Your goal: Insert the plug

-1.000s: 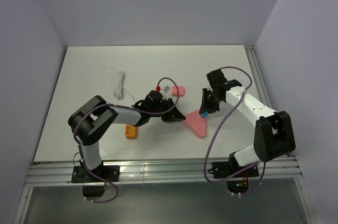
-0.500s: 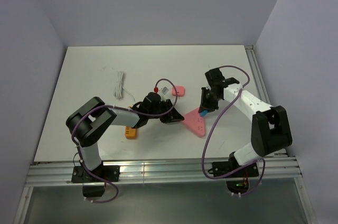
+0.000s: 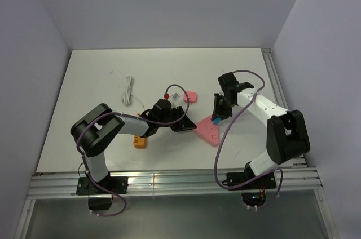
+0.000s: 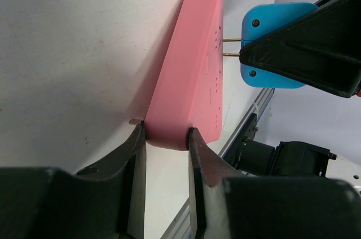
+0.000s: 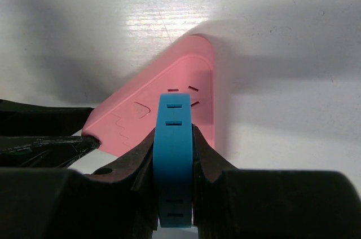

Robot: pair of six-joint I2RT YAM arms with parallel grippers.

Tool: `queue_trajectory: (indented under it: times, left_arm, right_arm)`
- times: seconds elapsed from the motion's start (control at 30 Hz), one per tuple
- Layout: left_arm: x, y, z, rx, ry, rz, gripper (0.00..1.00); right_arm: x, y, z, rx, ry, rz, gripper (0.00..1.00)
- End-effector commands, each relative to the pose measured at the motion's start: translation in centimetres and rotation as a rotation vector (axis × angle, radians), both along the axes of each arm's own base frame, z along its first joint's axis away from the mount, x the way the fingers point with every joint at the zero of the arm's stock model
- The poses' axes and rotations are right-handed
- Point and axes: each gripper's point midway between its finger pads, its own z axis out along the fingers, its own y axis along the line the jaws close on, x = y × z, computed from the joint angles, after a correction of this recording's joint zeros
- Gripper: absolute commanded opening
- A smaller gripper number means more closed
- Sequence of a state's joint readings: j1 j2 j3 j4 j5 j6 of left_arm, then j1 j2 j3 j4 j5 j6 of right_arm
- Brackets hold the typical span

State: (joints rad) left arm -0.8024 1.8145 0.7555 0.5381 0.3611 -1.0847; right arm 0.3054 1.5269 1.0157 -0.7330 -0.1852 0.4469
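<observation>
Our right pincer [image 5: 174, 151] clamps the blue plug [image 4: 271, 22], prongs [image 4: 231, 39] touching the pink socket block [image 4: 192, 70] ahead; our left pincer [image 4: 166, 137] pinches its corner.

A white table [image 3: 101, 70] sits between plain, evenly lit pale lavender walls [image 3: 169, 8].

Top cam: bright, even, diffuse light; shadows under arms [image 3: 121, 123] were faint. Glare strip showed on metal rail [image 3: 135, 178]. Left wrist cam: pink block [image 4: 194, 70] sharp, w/ soft shadow on table [image 4: 67, 53] beside it; left gripper's fingers [image 4: 132, 163] dark, blurred. Right wrist cam: white glare on table past block; plug [image 5: 174, 160] sharp, right gripper's fingers [image 5: 207, 163] dark, out of focus.
</observation>
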Motion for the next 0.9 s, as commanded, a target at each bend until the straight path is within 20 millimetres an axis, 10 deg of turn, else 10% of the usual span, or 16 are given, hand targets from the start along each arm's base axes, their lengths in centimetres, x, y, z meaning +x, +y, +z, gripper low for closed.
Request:
queue_trajectory:
  times: [0.0,0.87]
  left_arm:
    - [-0.4,0.9,-2.2,0.069,0.008,0.006,0.0]
    - [-0.6,1.0,-2.4,0.072,0.015,0.001,0.0]
  right_arm:
    - [1.8,0.7,1.4,0.016,-0.066,0.024,0.0]
    - [1.8,0.8,0.4,0.0,-0.041,0.034,0.0]
